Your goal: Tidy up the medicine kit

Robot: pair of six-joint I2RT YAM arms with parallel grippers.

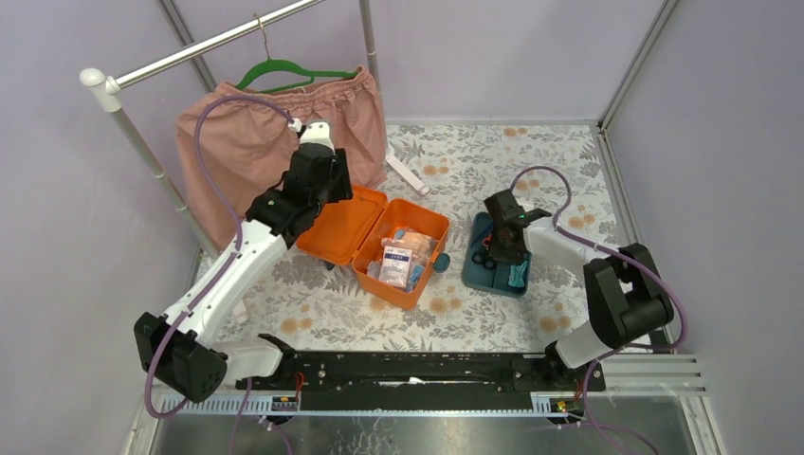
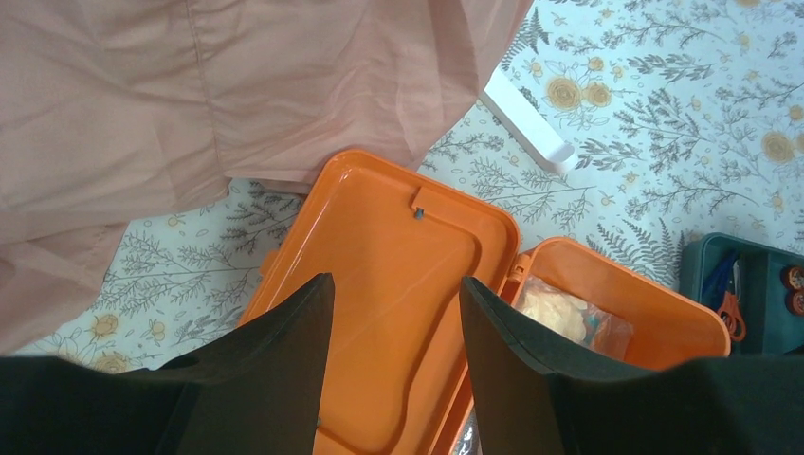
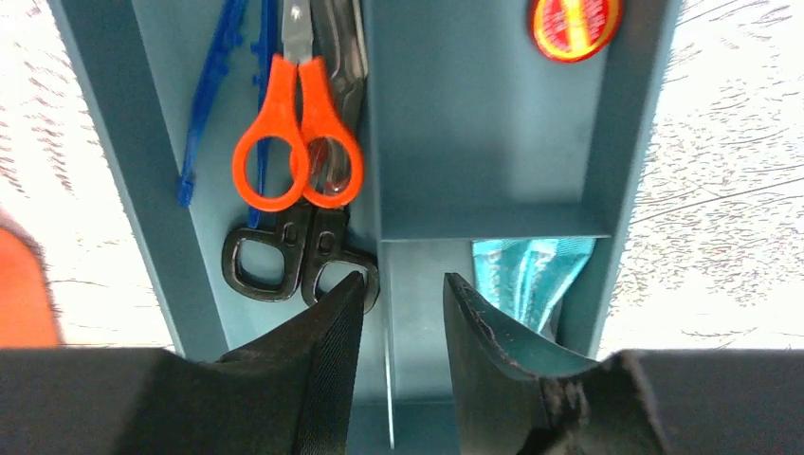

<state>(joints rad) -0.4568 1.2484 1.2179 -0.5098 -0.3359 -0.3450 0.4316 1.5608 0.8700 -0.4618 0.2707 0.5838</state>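
Orange box point(image 1: 391, 289) of the medicine kit is sitting open in the middle of the flowery worktop point(image 1: 493, 156); its lid point(image 1: 341, 227) is flipped back flat to the left, and the base has a few clear packets point(image 1: 403, 256) piled inside. The dark teal insert tray point(image 1: 474, 275) is out of the box, parked on the worktop just to the right of it, not touching as far as I can see.

Left claw point(image 2: 396, 280) hangs over the open lid with its fingers apart and nothing between them. Right claw point(image 3: 403, 277) is low over the tray, fingers also spread and empty, lined up above a divider wall.

In the tray: orange-handled scissors point(image 3: 284, 90) lying on top of a black-handled pair point(image 3: 318, 242) in the long compartment, with a blue plastic piece point(image 3: 207, 95) beside them; a round red and yellow thing point(image 3: 575, 24) in the next compartment; a teal packet point(image 3: 526, 275) in the small one.

Behind the box a pink cloth point(image 1: 237, 142) hangs off a green hanger point(image 1: 284, 71).
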